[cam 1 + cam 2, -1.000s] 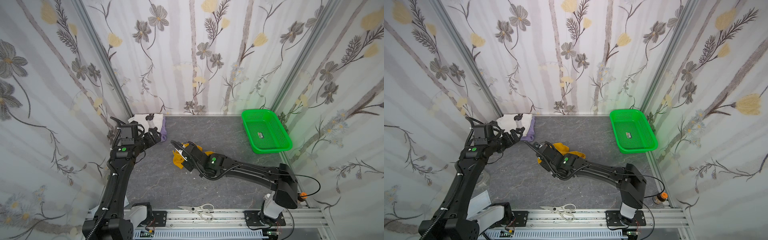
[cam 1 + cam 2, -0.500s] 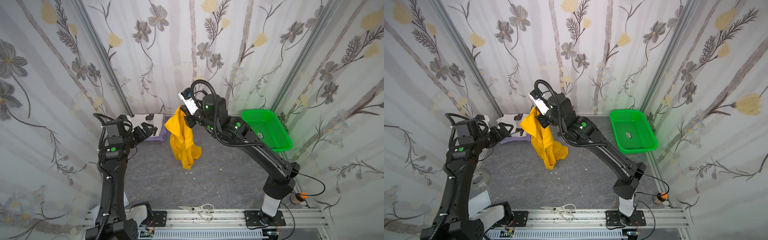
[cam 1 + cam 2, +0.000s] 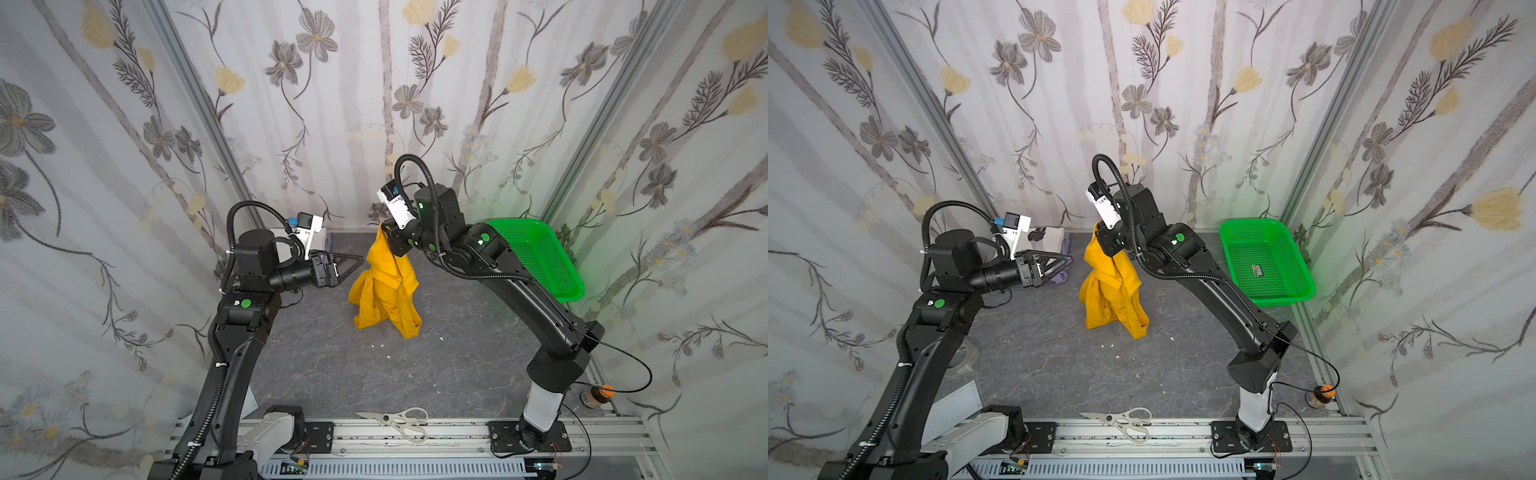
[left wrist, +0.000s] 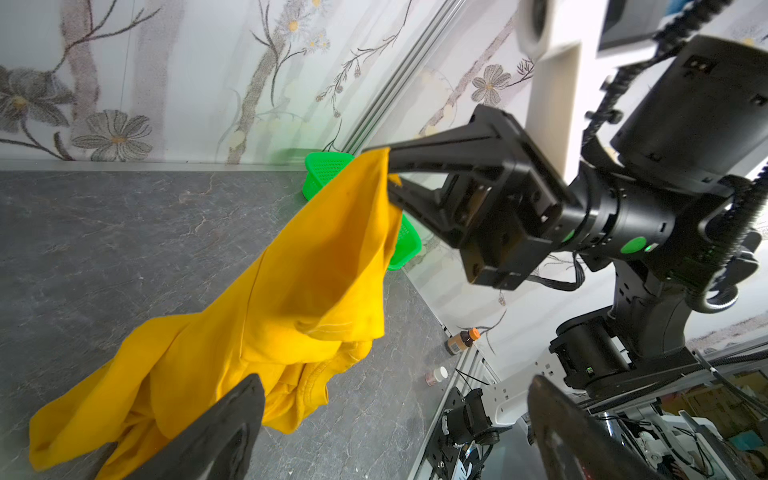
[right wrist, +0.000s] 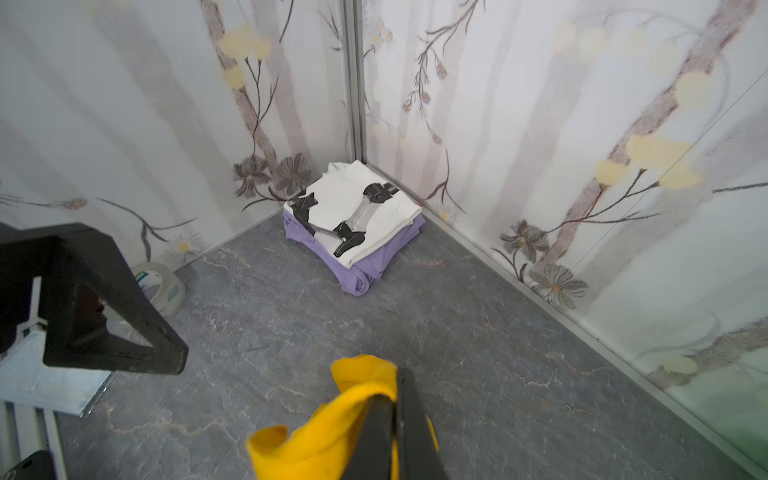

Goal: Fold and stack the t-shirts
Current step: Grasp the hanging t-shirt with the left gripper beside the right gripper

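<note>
yellow t-shirt [image 3: 386,291]: soft matt cloth | basket [image 3: 540,257]: glossy perforated plastic | table [image 3: 332,365]: matt, veined

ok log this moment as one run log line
right gripper: shut on yellow t-shirt, hanging | left gripper: open, empty, near it | white t-shirt: folded atop lavender t-shirt
</note>
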